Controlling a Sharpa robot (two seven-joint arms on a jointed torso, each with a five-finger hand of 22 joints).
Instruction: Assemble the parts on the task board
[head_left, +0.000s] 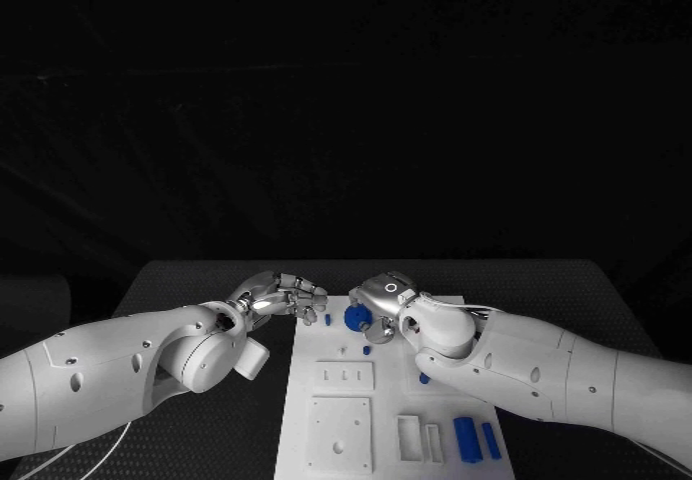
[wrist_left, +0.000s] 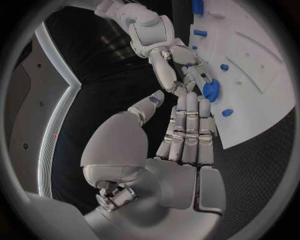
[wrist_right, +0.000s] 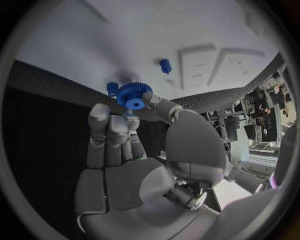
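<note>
Two hands are meeting over the far end of the task board (head_left: 340, 420) in the head view, the right hand (head_left: 387, 300) pinching a blue gear (head_left: 356, 317) while the left hand (head_left: 281, 296) is hovering beside it, fingers extended and holding nothing. Left wrist view: the left hand's fingers (wrist_left: 189, 131) are reaching toward the gear (wrist_left: 210, 89). Right wrist view: the right hand's fingertips (wrist_right: 150, 101) are gripping the gear (wrist_right: 134, 95) above the board, near a blue peg (wrist_right: 165, 65).

Right robot hand (head_left: 387, 303) pinching between fingertips, left robot hand (head_left: 278, 296) empty, fingers extended
</note>
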